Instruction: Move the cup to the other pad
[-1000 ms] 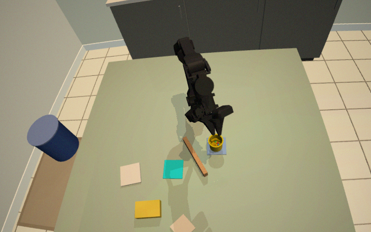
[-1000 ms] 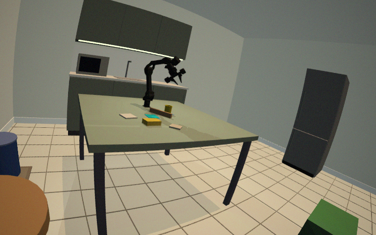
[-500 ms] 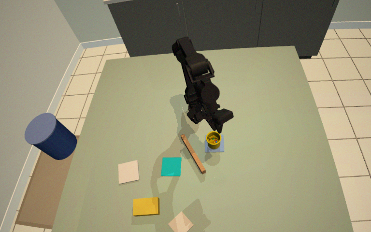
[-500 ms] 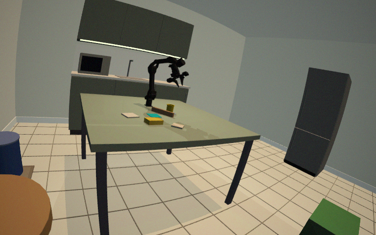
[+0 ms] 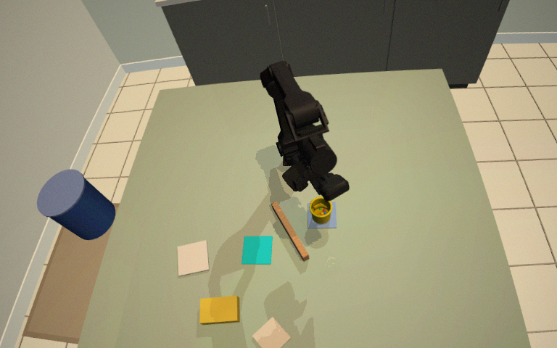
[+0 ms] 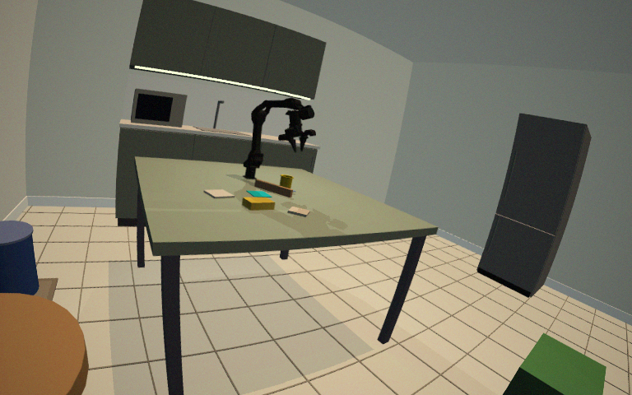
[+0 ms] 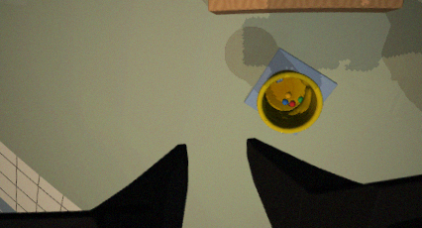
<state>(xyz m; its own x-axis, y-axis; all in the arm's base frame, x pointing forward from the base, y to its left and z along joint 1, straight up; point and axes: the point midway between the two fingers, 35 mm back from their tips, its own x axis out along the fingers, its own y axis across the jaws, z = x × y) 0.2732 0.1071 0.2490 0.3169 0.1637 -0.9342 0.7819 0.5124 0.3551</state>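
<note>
The yellow cup (image 5: 320,219) (image 6: 285,181) (image 7: 289,120) stands upright on the light blue pad (image 5: 332,222) (image 7: 324,84). Several coloured marbles (image 7: 292,103) lie inside it. The teal pad (image 5: 257,249) (image 6: 259,194) lies on the other side of the wooden bar, with nothing on it. My gripper (image 6: 298,151) (image 7: 217,149) is partly open and empty, high above the table. Its fingers point down. In the wrist view the cup is ahead and to the right of the fingertips. In the top view the fingertips are hidden by the hand.
A wooden bar (image 5: 290,231) (image 6: 274,188) (image 7: 307,2) lies between the two pads. A yellow block (image 5: 219,309) (image 6: 258,203) and two pale tiles, one left (image 5: 192,258) (image 6: 219,193) and one nearer the front (image 5: 271,333) (image 6: 298,211), lie beyond the teal pad.
</note>
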